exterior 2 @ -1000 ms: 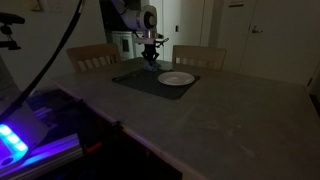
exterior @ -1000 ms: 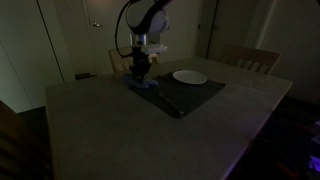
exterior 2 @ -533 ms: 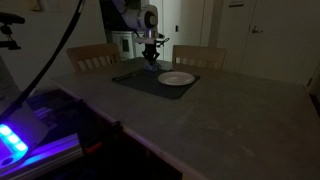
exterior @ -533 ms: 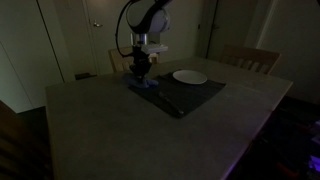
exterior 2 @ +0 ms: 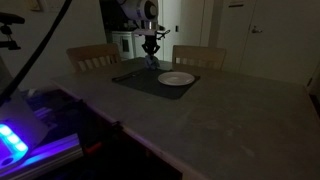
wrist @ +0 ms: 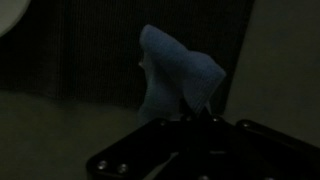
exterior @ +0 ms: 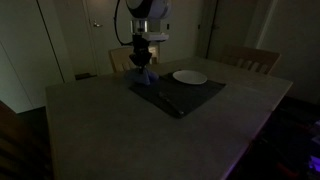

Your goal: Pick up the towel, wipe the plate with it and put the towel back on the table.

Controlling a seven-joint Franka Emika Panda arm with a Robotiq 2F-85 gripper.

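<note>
A blue towel [wrist: 175, 75] hangs from my gripper [wrist: 190, 112], which is shut on its top edge. In both exterior views the gripper [exterior: 143, 62] [exterior 2: 151, 52] holds the towel [exterior: 144, 74] [exterior 2: 151, 62] lifted above the far edge of a dark placemat [exterior: 185, 93] [exterior 2: 145, 80]. A white plate [exterior: 190, 77] [exterior 2: 176, 79] sits on the placemat, a short way to the side of the gripper. In the wrist view only a pale sliver of the plate [wrist: 10, 12] shows at the top left corner.
The room is dark. The placemat lies on a large grey table [exterior: 120, 130] [exterior 2: 220, 125]. Wooden chairs stand behind the table [exterior: 250, 60] [exterior 2: 93, 57] [exterior 2: 200, 56]. A device with a blue glow [exterior 2: 20, 135] sits off the table's edge.
My gripper has risen from the placemat with the towel in it. The towel now hangs in the air above the mat. The plate has not moved.
</note>
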